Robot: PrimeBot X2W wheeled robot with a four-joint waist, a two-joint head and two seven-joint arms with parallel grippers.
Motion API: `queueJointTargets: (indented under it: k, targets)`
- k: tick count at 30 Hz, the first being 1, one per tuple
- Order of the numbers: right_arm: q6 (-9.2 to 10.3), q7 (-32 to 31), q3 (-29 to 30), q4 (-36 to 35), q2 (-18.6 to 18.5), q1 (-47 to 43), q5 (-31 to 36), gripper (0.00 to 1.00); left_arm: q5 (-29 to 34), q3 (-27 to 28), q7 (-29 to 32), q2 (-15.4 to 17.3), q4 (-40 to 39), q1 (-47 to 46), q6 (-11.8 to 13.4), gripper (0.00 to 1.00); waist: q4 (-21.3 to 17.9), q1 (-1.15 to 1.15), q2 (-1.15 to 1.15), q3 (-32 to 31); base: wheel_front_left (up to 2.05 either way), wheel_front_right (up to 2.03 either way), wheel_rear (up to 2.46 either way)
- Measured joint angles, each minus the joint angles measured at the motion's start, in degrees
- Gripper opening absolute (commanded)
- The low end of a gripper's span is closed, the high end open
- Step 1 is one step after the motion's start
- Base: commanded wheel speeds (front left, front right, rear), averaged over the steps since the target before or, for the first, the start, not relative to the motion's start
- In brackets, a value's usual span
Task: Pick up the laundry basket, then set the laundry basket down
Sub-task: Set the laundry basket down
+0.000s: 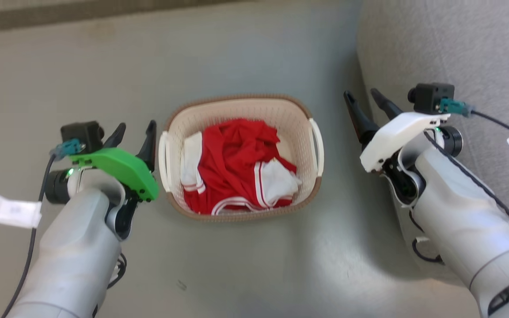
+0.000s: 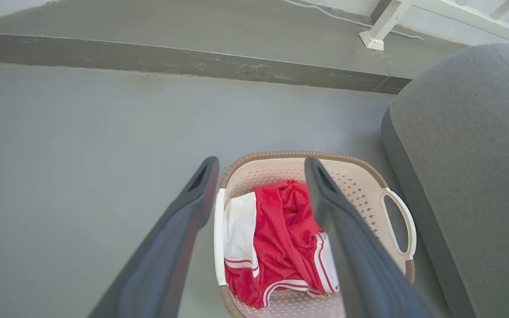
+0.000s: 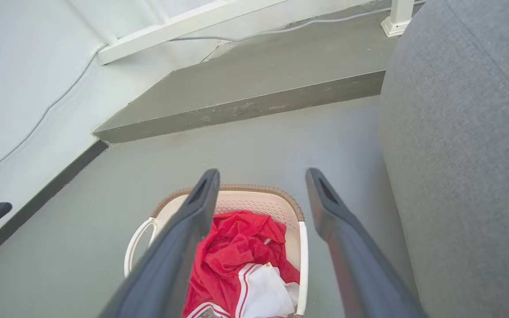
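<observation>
The laundry basket (image 1: 281, 110) stands on the grey floor, cream-white with a brown rim and a white handle on each side. Red and white clothes (image 1: 237, 168) fill it. My left gripper (image 1: 135, 128) is open just left of the basket's left handle (image 1: 163, 159), above floor level. My right gripper (image 1: 362, 101) is open to the right of the right handle (image 1: 317, 145), a short gap away. In the left wrist view the basket (image 2: 360, 185) lies between and beyond my open fingers (image 2: 201, 185). The right wrist view shows the basket (image 3: 254, 201) below my spread fingers (image 3: 203, 198).
A grey upholstered sofa (image 1: 449, 57) rises close on the right, beside my right arm. A raised floor step (image 2: 184, 62) runs across the far side, with a white furniture leg (image 2: 380, 26) and a cable beyond. A wall (image 3: 24, 79) stands to the left.
</observation>
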State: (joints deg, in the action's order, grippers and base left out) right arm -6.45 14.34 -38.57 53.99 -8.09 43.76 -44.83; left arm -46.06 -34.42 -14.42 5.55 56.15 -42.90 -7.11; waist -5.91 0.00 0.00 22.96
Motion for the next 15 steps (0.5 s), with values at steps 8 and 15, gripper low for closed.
queueJointTargets:
  k: [8, 15]
  targets:
    - [1.30, 0.00, 3.34, -5.21, -1.78, -5.23, 3.60, 1.00, 2.18, 3.04, 0.00, 0.81, -6.02, 5.59, 0.00, 1.00, 0.06, 0.00, 0.00, -6.54, 0.00, 0.00, 0.00]
    - [2.56, 0.00, 7.17, -11.16, -3.15, -9.83, 6.58, 1.00, 5.39, 6.43, 0.00, 1.49, -11.33, 10.72, 0.14, 1.00, 0.30, 0.00, 0.00, -11.82, 0.00, 0.00, 0.00]
